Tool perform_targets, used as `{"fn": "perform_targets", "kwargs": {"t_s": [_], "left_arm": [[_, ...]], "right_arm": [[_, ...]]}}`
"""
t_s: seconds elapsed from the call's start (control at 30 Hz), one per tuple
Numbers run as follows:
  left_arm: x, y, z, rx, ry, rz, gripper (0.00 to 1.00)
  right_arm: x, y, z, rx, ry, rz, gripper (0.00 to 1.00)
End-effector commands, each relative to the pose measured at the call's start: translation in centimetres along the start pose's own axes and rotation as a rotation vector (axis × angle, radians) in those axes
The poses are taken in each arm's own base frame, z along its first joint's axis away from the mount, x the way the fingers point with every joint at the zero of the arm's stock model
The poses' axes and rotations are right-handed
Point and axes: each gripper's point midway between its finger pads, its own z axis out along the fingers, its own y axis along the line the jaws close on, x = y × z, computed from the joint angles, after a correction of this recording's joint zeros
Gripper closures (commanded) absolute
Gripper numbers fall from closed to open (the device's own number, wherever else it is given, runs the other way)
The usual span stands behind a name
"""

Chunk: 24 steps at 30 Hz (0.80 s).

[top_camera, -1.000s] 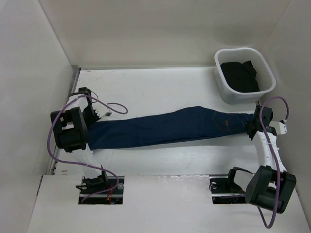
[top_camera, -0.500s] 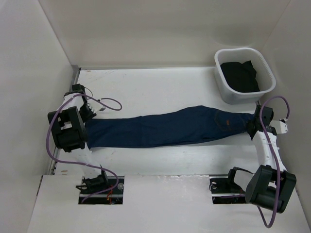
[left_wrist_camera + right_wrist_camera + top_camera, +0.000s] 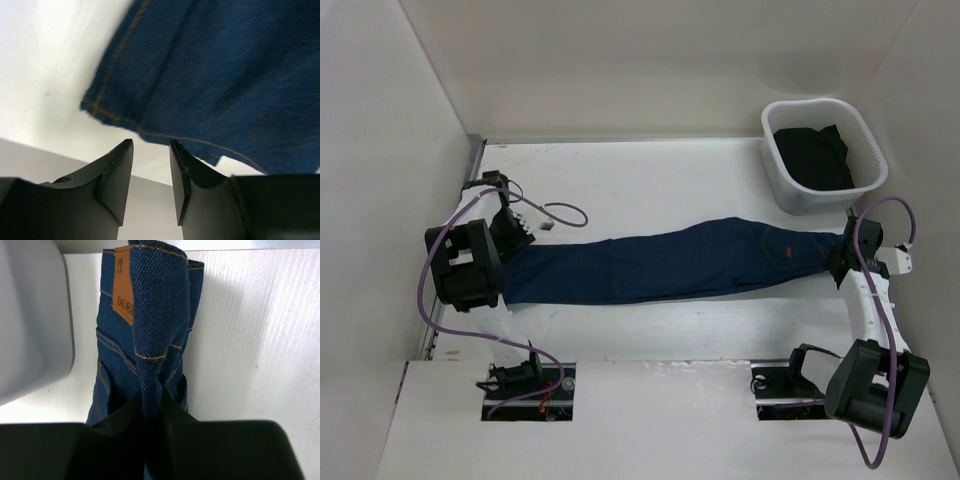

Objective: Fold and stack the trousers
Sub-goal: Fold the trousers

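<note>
Robot lab: white enclosure walls, white table.

The jeans lay stretched left to right across the middle of the worktop, leaving a broad bare strip beyond them and a narrower bare strip on the near side, both passable. The white basket blocked the far right corner, just beside the waist end where the right claw pinched the denim, hard by the right wall. A purple cable looped over the far strip beside the left claw, jaws slightly parted near the left wall.
</note>
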Motion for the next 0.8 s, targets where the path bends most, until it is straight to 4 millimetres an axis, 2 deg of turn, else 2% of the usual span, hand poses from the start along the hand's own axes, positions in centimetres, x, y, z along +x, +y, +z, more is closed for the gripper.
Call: {"fn": "perform_targets", "kwargs": {"t_s": [0.0, 0.07, 0.17, 0.3, 0.4, 0.5, 0.6, 0.77], "left_arm": [[0.5, -0.7, 0.2, 0.058, 0.026, -0.005, 0.65], [0.5, 0.5, 0.7, 0.031, 0.034, -0.034, 0.63], [-0.1, 1.7, 0.4, -0.011, 0.007, -0.060, 0.60], [0.0, 1.3, 0.4, -0.008, 0.005, -0.042, 0.59], [0.3, 0.8, 1.1, 0.022, 0.030, -0.039, 0.60], [1.0, -0.5, 1.5, 0.085, 0.061, -0.039, 0.68], [0.9, -0.5, 1.2, 0.073, 0.053, -0.044, 0.89], [0.7, 0.7, 0.1, -0.011, 0.027, -0.034, 0.94]], "right_arm": [[-1.6, 1.1, -0.1, -0.048, -0.066, 0.018, 0.85], [-1.5, 1.0, -0.2, -0.047, -0.064, 0.013, 0.85], [-1.4, 0.8, -0.2, -0.046, -0.062, 0.011, 0.84], [-1.4, 0.9, -0.2, -0.048, -0.062, 0.010, 0.84], [-1.5, 1.2, -0.2, -0.053, -0.063, 0.013, 0.84], [-1.7, 1.5, -0.3, -0.058, -0.066, 0.015, 0.84], [-1.7, 1.6, -0.3, -0.060, -0.067, 0.016, 0.84], [-1.5, 1.2, -0.1, -0.050, -0.062, 0.016, 0.84]]}}
